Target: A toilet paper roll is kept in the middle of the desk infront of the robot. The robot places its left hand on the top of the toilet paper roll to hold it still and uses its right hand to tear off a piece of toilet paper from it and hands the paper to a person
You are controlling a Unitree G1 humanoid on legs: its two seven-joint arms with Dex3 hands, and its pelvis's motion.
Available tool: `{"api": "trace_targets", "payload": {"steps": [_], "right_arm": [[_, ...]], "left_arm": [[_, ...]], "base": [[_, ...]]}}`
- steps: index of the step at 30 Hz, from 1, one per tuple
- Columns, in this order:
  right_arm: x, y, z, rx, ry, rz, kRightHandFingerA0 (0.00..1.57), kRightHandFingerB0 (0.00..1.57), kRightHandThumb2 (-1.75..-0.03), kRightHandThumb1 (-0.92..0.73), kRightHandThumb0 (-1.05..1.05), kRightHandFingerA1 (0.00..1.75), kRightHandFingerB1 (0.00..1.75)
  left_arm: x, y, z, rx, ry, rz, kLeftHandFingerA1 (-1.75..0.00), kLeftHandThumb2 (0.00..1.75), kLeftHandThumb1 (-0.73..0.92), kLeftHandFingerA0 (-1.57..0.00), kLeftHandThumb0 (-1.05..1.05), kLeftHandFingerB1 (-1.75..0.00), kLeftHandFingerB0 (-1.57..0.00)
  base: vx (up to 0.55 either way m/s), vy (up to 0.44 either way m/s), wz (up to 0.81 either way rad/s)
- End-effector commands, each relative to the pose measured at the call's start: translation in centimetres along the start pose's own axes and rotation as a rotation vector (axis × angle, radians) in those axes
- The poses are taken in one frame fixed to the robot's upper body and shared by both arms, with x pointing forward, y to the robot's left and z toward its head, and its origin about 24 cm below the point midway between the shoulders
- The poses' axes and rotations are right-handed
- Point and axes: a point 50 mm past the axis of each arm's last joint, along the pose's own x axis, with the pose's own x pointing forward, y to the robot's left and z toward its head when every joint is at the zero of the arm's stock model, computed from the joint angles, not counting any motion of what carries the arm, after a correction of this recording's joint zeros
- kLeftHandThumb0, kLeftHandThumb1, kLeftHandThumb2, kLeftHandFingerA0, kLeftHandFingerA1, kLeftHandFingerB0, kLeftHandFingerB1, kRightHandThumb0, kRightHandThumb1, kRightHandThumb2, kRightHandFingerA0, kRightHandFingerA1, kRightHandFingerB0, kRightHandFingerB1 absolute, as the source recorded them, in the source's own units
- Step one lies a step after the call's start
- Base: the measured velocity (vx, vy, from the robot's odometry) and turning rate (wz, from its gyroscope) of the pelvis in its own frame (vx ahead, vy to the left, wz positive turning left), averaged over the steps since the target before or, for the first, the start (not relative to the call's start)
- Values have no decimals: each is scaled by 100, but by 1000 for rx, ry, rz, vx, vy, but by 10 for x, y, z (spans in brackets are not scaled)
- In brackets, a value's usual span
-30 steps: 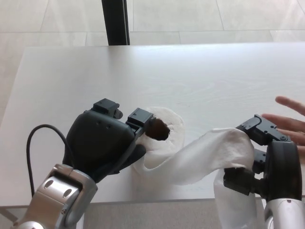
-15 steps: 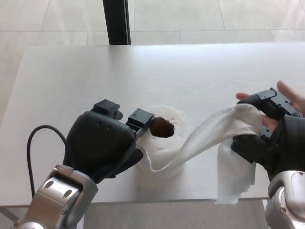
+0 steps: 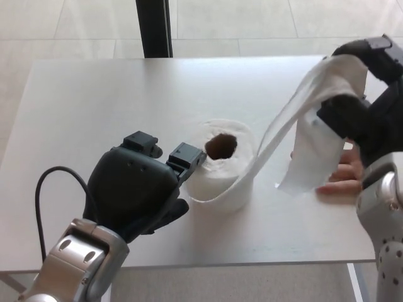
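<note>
A white toilet paper roll (image 3: 221, 165) stands upright in the middle of the white desk (image 3: 113, 100), its brown core facing up. My left hand (image 3: 140, 189) rests against the roll's left side, fingertips at its top rim. My right hand (image 3: 364, 94) is raised at the right edge, shut on a strip of paper (image 3: 302, 119). The strip runs taut from the roll's lower right up to that hand, and its free end hangs down below it. A person's hand (image 3: 343, 173) lies on the desk beneath my right hand, partly hidden by the hanging paper.
A black post (image 3: 153, 28) stands on the tiled floor beyond the desk's far edge. A black cable (image 3: 47, 189) loops beside my left forearm. The desk's near edge runs just below my left hand.
My right hand has lifted up and away to the far right with the paper, pulling the strip taut. The roll has shifted slightly right, and my left hand has stayed put.
</note>
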Motion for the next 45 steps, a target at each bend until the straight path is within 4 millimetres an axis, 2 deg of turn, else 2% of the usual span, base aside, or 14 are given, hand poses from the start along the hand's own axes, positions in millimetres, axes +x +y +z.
{"api": "trace_targets", "payload": {"steps": [1,2,5,6,7,8,10,11,21,26,31,33,38,45], "right_arm": [[33,15,78,936,31,-161,105,76,-81,-92,-56,175,175],[34,13,77,928,35,-167,124,112,-130,-85,-39,134,129],[37,10,74,909,48,-172,124,112,-131,-86,-38,134,129],[35,10,71,921,64,-197,105,76,-88,-92,-43,175,175],[34,10,69,921,77,-222,106,69,-86,-92,-40,175,175],[34,9,68,931,86,-213,115,105,-129,-81,-22,125,120],[33,7,64,918,88,-203,115,103,-130,-82,-21,125,119],[34,6,63,907,93,-214,101,71,-88,-92,-37,175,175],[39,4,67,903,107,-242,103,74,-87,-92,-37,175,175],[39,-2,66,902,117,-250,104,66,-90,-89,-31,175,175],[40,-5,64,908,137,-236,104,66,-85,-92,-32,175,175],[40,-6,64,907,141,-226,105,67,-96,-83,-30,175,170],[39,-8,62,888,164,-236,104,71,-93,-86,-30,175,175],[37,-6,60,892,183,-198,103,77,-101,-82,-31,175,175]], "left_arm": [[-21,-35,-1,23,-4,-160,-69,63,79,-49,-50,-56,-49],[-22,-35,0,26,-8,-163,-66,63,78,-50,-49,-55,-50],[-22,-35,2,22,-12,-168,-67,63,79,-50,-49,-55,-49],[-22,-35,3,27,-14,-180,-66,63,80,-48,-49,-54,-48],[-21,-36,3,21,-16,-171,-68,63,80,-48,-50,-55,-47],[-20,-36,3,20,-19,-167,-69,63,79,-48,-50,-56,-48],[-17,-35,2,47,-36,-155,-68,63,81,-49,-50,-55,-48],[-12,-31,2,64,-51,-138,-68,64,80,-50,-51,-56,-49],[12,-17,11,143,-110,-140,-67,62,80,-50,-51,-54,-48],[23,-4,8,149,-116,-103,-69,64,82,-50,-52,-57,-49],[27,4,4,145,-118,-81,-67,63,81,-51,-52,-56,-52],[29,9,3,160,-111,-82,-66,63,81,-53,-53,-55,-51],[35,20,1,152,-121,-38,-63,62,79,-55,-52,-55,-54],[37,25,5,168,-150,-33,-61,61,77,-58,-53,-54,-56]], "base": [[0,0,0],[0,0,0],[0,0,0],[0,0,0],[0,0,0],[0,0,0],[0,0,0],[0,0,0],[0,0,0],[0,0,0],[0,0,0],[0,0,0],[0,0,0],[0,0,0]]}}
